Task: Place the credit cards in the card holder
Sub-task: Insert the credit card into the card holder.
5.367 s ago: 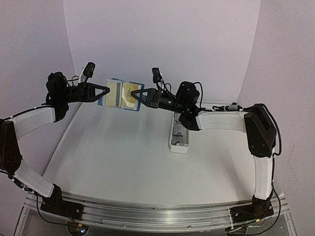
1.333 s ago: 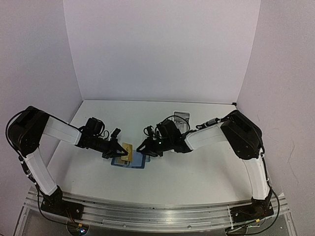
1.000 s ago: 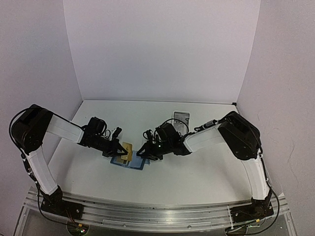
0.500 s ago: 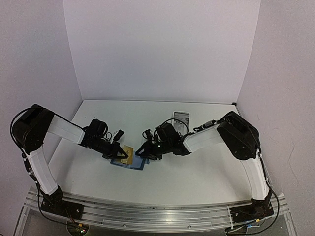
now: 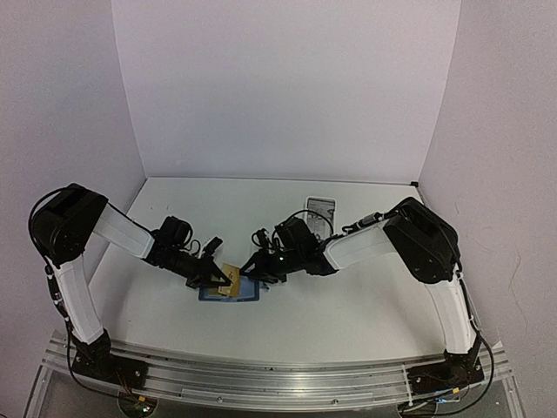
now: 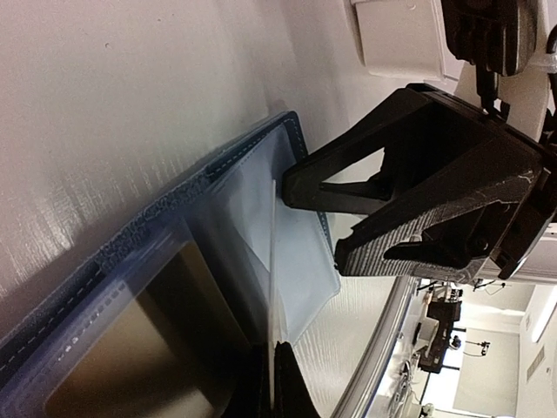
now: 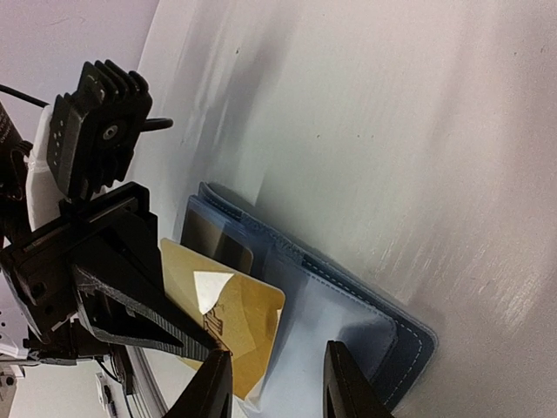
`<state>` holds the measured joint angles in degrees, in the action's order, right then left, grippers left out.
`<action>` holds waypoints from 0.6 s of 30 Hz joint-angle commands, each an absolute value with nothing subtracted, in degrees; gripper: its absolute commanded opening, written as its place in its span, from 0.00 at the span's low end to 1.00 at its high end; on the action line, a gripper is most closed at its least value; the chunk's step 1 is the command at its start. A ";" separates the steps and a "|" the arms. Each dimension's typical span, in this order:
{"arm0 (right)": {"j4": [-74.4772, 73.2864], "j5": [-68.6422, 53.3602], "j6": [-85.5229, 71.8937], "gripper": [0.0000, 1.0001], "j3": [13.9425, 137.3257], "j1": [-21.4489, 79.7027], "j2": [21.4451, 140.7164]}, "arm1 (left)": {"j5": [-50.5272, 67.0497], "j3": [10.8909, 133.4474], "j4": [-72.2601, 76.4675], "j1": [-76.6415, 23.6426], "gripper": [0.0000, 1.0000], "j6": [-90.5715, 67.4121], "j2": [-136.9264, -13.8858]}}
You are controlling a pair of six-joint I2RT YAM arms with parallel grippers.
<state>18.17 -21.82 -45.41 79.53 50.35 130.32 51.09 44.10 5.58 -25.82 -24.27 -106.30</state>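
**Card holder** (image 7: 348, 305): lies open and flat on the tabletop (image 5: 348, 296), inside face up. It has a dark blue stitched border with paler blue panels within. Both arms reach in low and meet over it.

**Left tool** (image 5: 221, 279): comes in from the holder's left side. Its jaws are closed tight on the gold card (image 7: 239, 318), pinching it by the end nearest the holder's left half.

**Gold card:** not flat; it is tilted up on edge over the holder's middle and right half. The left wrist view shows it edge-on, a thin pale line running across the pale inner panel. The right wrist view shows its gold face, with a glare patch and some dark print. Its lower edge is down at the pale panel. Cannot tell whether that edge is inside a pocket or only resting on top.

**Right tool** (image 7: 278, 385): comes in from the holder's right side, tips low over the right half. Its jaws stand partly apart with a modest gap and pinch nothing. One fingertip (image 6: 298, 174) sits at the card's free end; touching or just short of it, cannot tell.

**Holder's left half:** a window pocket with a tan surface behind it. Cannot tell whether that is a card.

**White tray** (image 5: 319, 207): well beyond the holder, off its right side toward the back wall. Its contents are too small to make out.
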 commanded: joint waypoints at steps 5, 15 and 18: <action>16.00 -19.47 -44.73 0.34 78.61 50.62 130.81 | 49.45 44.56 5.57 -25.54 0.00 -32.23 -107.89; 16.00 -15.18 -44.01 0.35 75.27 50.76 127.32 | 42.92 41.47 0.55 -24.66 0.00 -41.41 -103.67; 16.08 -14.64 -43.41 0.35 74.93 50.81 127.13 | 43.31 40.28 -1.16 -24.62 0.00 -43.28 -102.99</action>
